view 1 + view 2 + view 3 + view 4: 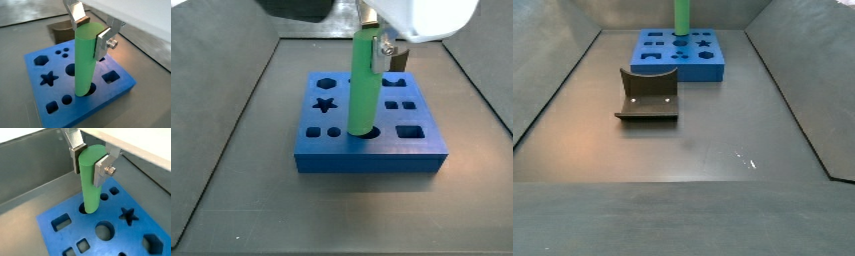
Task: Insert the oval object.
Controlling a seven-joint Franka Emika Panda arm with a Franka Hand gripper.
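The oval object is a bright green rod. It stands nearly upright with its lower end partly over a hole of the blue block, which has several shaped holes. It shows in both wrist views and in both side views. My gripper is shut on the rod's top end, one silver finger on each side, also in a wrist view and a side view.
The blue block sits at the far end of a grey walled bin. The dark fixture stands on the floor in front of it and shows behind the block in a wrist view. Grey walls rise close by.
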